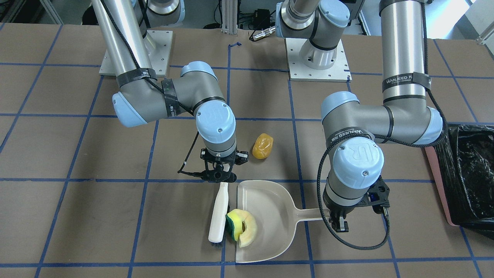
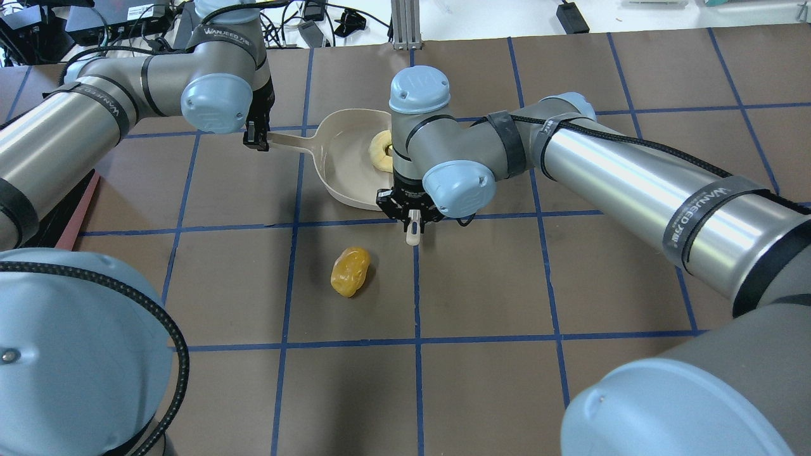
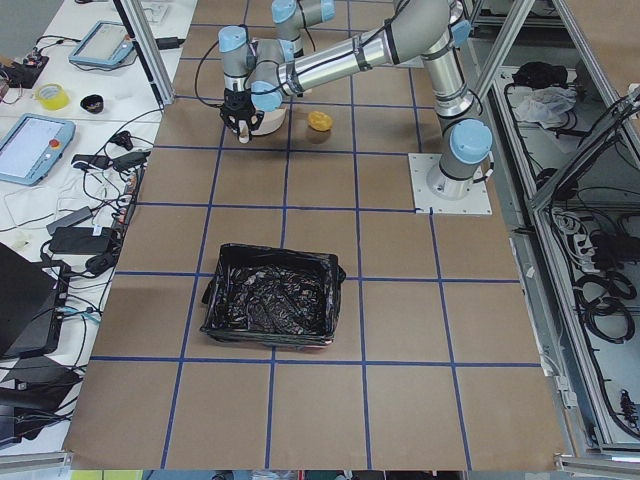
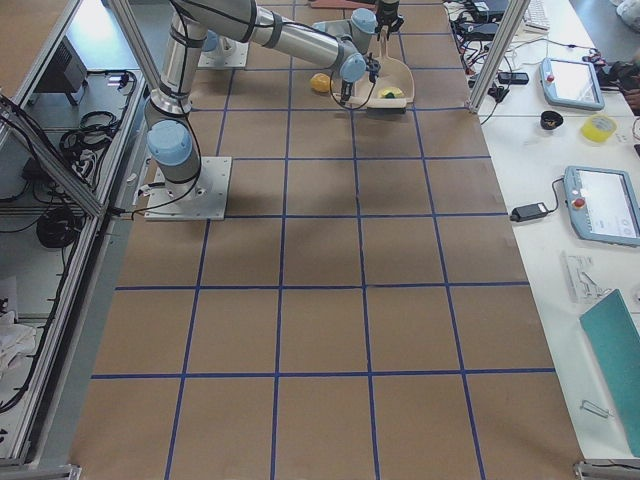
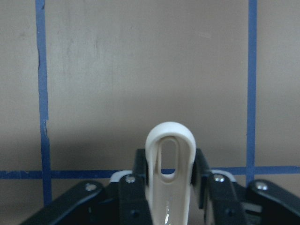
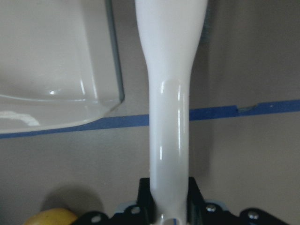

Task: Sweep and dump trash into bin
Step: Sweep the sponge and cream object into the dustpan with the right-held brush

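Lump [image 1: 263, 146], long axis roughly toward robot

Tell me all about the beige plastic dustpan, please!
The beige plastic dustpan is a glossy scoop with raised walls and a long handle ending in a hanging loop. It lies on the brown table, the left gripper shut on its handle. A pale crescent slice sits inside by its open lip, where a yellow-green sponge rests. A white brush waits beside that lip.
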Controlling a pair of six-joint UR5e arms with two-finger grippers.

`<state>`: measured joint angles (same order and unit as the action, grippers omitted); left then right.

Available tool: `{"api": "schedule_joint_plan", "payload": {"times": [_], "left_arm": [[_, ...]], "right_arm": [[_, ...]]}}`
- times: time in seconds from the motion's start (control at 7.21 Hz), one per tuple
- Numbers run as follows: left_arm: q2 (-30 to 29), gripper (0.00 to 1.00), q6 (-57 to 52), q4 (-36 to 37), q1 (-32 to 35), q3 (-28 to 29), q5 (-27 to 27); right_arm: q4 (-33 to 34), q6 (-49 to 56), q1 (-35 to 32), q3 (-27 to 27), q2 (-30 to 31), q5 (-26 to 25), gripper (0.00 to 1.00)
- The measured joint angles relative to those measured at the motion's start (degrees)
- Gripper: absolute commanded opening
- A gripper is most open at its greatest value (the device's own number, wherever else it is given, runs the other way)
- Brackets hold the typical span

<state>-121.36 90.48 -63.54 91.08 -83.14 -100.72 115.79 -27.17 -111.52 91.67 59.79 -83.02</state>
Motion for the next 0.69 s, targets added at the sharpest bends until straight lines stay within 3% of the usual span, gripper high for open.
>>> {"api": "schedule_joint_plan", "payload": {"times": [0.69], "left_arm": [[-1.23, 0.0, -8.73, 4.91, -0.4, -2.6, 10.45]], "right_arm": [[-0.12, -4.86, -2.96, -0.98, 0.31, 5.13, 0.05]]}}
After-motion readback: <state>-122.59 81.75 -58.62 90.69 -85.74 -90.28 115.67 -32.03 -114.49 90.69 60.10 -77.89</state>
